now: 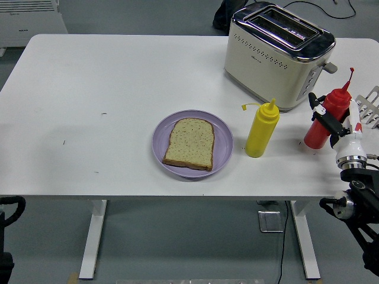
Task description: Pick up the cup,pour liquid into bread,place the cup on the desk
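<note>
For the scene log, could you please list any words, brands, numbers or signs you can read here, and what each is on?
Nothing can be read for certain.
Toaster: a small dark mark on its cream side, too small to read.
White unit at top left: a faint mark, too blurred to read.
Red bottle, yellow bottle, plate: no print visible.

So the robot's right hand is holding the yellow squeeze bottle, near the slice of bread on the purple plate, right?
Not quite. The head view shows the right hand wrapped around the red squeeze bottle, by the table's right edge. The yellow squeeze bottle stands untouched beside the round purple plate with the slice of bread on it.
</note>
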You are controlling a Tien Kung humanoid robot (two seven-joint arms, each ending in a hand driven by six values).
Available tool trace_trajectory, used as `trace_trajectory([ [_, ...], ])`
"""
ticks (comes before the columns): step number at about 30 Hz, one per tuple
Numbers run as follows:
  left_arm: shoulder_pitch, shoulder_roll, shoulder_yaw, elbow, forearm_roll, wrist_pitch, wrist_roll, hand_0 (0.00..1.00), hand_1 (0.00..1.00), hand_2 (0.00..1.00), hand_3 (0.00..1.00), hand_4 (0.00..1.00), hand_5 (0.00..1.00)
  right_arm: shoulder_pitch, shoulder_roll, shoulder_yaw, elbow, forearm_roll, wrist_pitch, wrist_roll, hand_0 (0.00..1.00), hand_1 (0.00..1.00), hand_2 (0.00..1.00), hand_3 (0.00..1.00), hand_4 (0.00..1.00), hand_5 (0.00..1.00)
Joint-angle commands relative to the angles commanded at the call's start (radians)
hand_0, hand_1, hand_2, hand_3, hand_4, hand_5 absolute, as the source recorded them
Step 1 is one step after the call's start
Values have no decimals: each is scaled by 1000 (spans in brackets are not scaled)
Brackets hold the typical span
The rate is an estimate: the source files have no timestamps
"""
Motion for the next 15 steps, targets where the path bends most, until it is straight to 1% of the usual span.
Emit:
trace_trajectory([
  [12, -1, -1, -2, -1, 0, 0, 0, 721, 742, 741, 673, 649, 998, 1, 6, -24, -13, 4, -3, 9, 92, 117, 236, 308, 763, 250],
  [13, -1, 0, -2, -1, 0, 0, 0, 721, 741, 741, 672, 649, 998, 1, 6, -25, -15, 6, -3, 10, 107, 123, 238, 309, 761, 251],
  [15, -2, 0, -2, -1, 0, 0, 0, 721, 741, 741, 672, 649, 998, 2, 7, -25, -18, 5, -2, 10, 107, 123, 238, 309, 761, 251],
])
